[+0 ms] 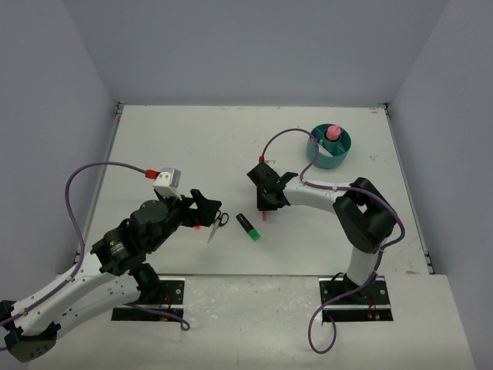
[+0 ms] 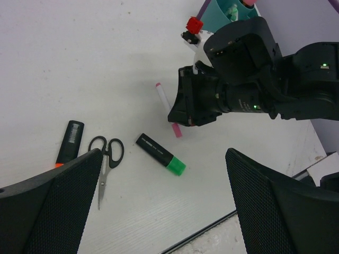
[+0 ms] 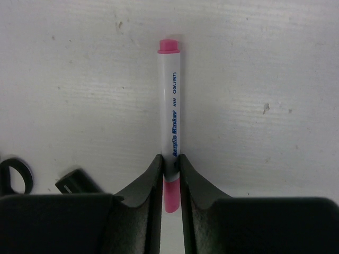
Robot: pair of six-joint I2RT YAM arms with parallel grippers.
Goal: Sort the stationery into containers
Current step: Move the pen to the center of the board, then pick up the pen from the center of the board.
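Note:
My right gripper is shut on a thin white marker with pink ends, holding it near its pink cap, low over the table. From above this gripper is at mid-table. The green highlighter lies just in front of it, and the black-handled scissors lie to its left. My left gripper is open and empty above the scissors, the green highlighter and the orange highlighter. The teal organizer stands at the back right with the pink-capped glue stick in it.
The right arm's wrist fills the upper right of the left wrist view, close to the marker. The table's front edge runs well in front of the left fingers. Grey walls enclose the table.

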